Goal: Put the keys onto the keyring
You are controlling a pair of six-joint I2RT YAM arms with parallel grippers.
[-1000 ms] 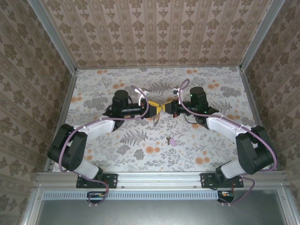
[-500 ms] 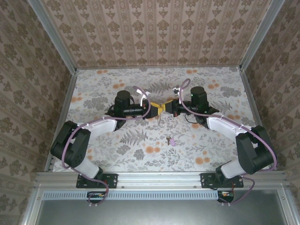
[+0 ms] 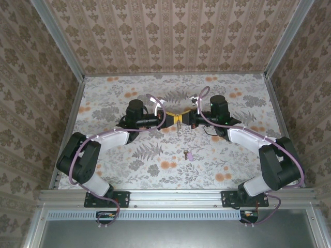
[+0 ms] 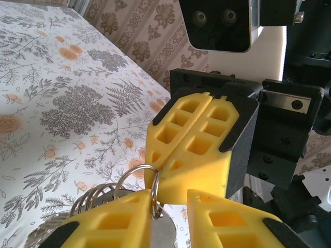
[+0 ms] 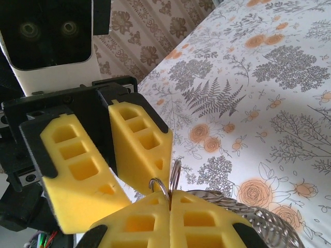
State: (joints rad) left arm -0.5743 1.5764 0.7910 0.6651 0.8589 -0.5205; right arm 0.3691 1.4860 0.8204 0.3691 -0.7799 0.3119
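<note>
Right claw (image 5: 169,196): closed. Its yellow fingers (image 5: 207,225) press together, and their tips pinch the thin wire of the keyring at the seam.
Left claw (image 4: 169,200): faces the right claw tip to tip. Its yellow fingers (image 4: 106,222) stand apart, with the keyring's wire and a flat silvery piece (image 4: 166,233) in the gap. I cannot tell whether they press on either one.
Keyring (image 4: 136,167): a thin, round, silvery loop, held off the tabletop where the two claws meet, about mid-table. One side sits in the right claw's tips and the other runs down between the left claw's fingers.
Coil (image 5: 271,221): a bunch of silvery wire loops just beside the keyring, below the claws. How it joins the keyring is hidden.
Key (image 3: 187,154): lies flat on the tabletop, nearer than the claws and a little to the right, well apart from the keyring. Its pinkish head points right and its silvery blade left, and neither claw touches it.
Tabletop (image 3: 103,101): pale, printed with grey ferns and orange flowers.
Arms: both reach in from the near corners and meet at the middle.
</note>
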